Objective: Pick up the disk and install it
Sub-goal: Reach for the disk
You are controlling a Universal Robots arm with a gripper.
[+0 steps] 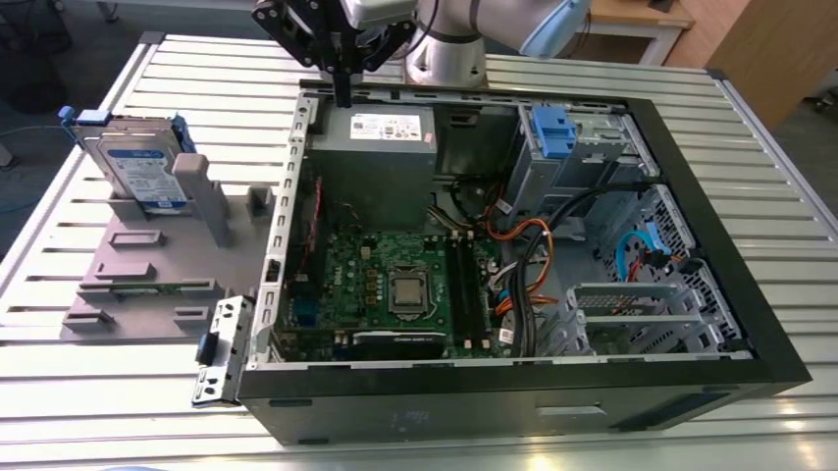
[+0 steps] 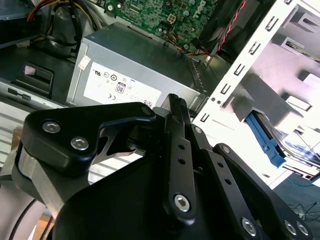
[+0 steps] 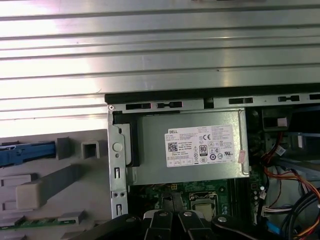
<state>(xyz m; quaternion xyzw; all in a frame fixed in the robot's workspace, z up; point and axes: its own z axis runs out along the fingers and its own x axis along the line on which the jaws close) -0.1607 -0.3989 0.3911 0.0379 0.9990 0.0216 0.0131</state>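
Evidently nothing is done yet: the disk waits untouched.
Exterior view: disk (image 1: 137,167) stands upright in a grey holder (image 1: 144,285) on the counter, well apart from the gripper (image 1: 343,96) above the open computer case (image 1: 524,402). Second wrist view: fingers (image 2: 176,130) pressed together, empty.

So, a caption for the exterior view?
Gripper over the open computer case; disk stands upright in the grey fixture beside it.
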